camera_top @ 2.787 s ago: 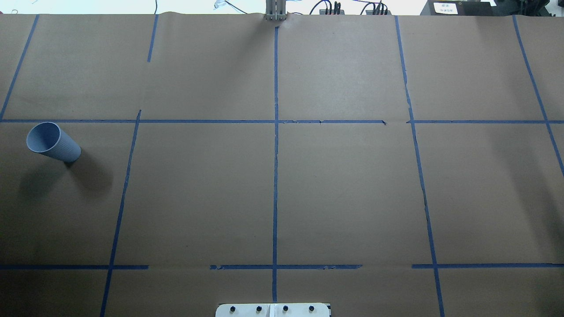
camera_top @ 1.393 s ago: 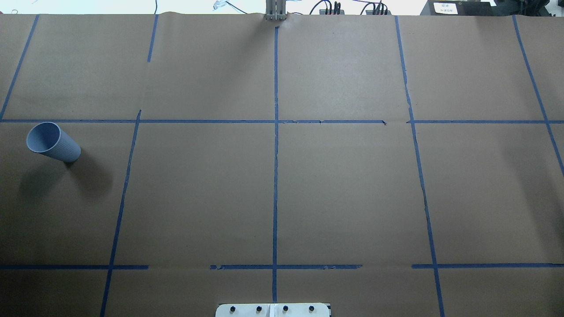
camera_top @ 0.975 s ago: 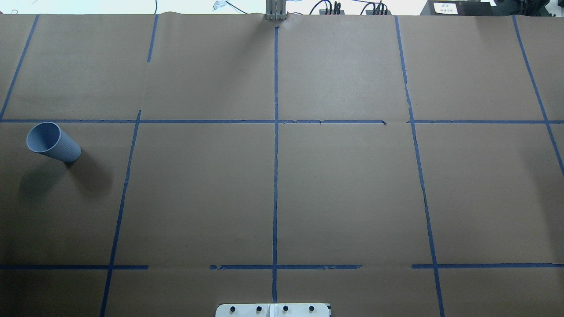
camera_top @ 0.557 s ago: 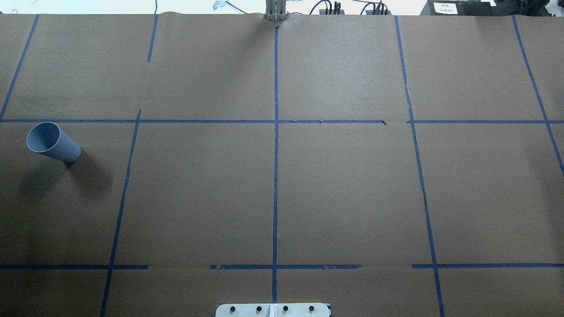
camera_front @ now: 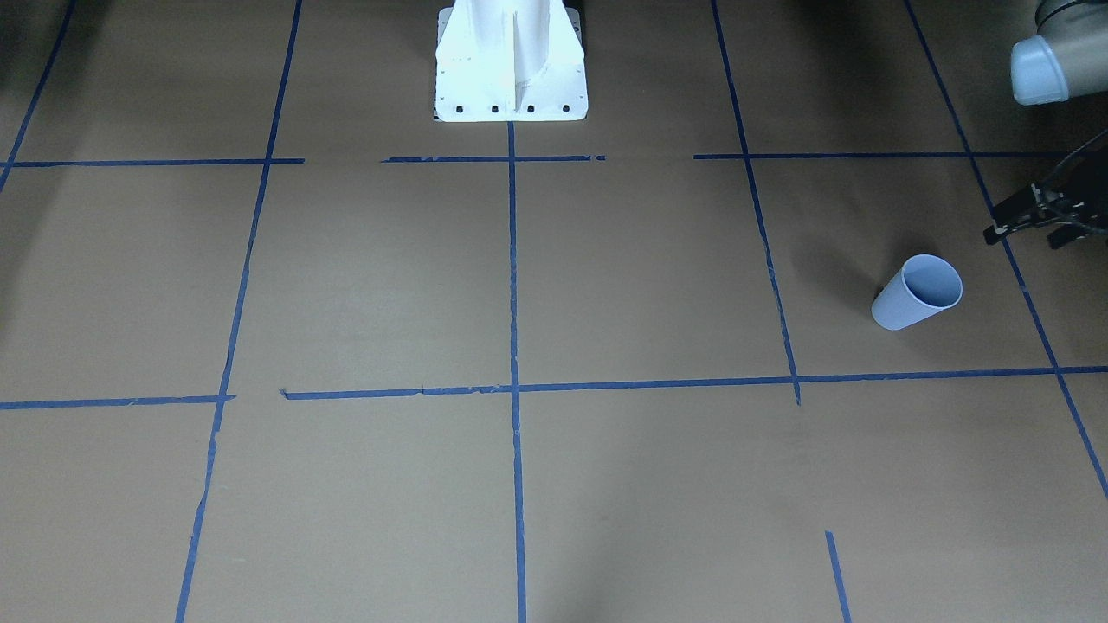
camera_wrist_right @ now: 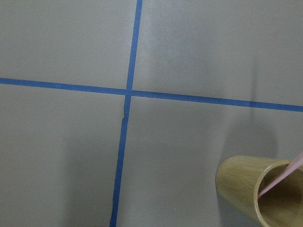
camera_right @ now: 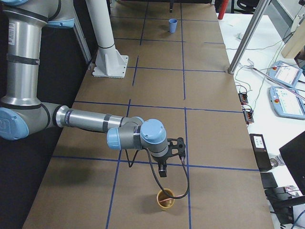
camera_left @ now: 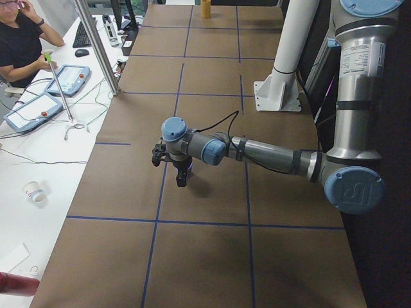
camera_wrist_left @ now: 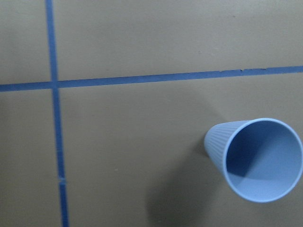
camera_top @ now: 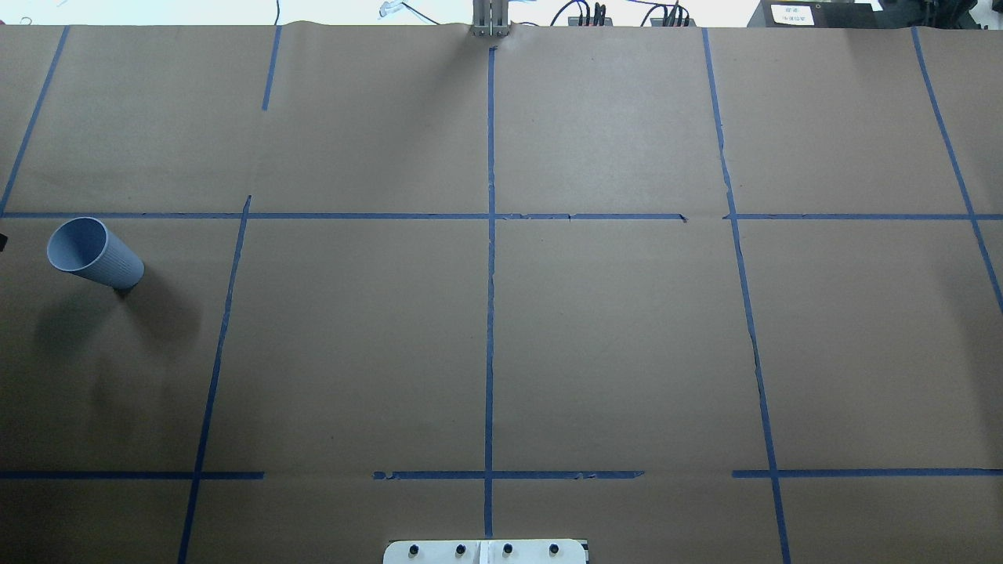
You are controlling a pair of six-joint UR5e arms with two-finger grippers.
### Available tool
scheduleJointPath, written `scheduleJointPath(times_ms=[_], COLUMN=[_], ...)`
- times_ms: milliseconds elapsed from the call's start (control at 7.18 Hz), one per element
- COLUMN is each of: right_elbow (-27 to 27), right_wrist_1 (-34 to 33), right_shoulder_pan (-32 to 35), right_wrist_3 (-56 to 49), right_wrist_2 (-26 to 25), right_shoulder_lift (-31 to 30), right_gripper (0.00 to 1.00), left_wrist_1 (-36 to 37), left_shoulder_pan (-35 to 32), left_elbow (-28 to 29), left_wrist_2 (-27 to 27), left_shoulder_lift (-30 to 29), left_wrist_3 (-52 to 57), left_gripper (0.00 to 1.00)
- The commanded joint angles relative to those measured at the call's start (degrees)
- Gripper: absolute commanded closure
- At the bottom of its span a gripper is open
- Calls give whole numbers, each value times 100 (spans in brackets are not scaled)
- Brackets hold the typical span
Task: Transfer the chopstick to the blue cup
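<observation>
My left arm stands with its upper link upright, then folds at the left elbow so the forearm stretches out low and nearly level. The left wrist turns over at the end, and the left gripper hangs pointing straight down. In the front-facing view its dark fingers show, and its jaws stand wide open. My right arm sits much the same: upright upper link, level forearm, right wrist bent over, right gripper pointing down. Its jaws stand wide open too.
</observation>
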Motion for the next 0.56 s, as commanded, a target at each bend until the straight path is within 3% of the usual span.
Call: scheduleJointPath(times_ms=[0,418], right_elbow=[-1,-1], right_wrist_1=[-4,5], right_shoulder_pan=[0,0], right_wrist_3=[0,0], right_wrist_2=[71,97], right_shoulder_lift=[-14,-23], right_gripper=[3,2], left_wrist_1=[-288,-288], left_shoulder_pan=[297,359], left_elbow=[409,632], left_wrist_2=[252,209], left_shoulder_lift=[-331,-632], left_wrist_3=[-544,-747], left_gripper=[0,0])
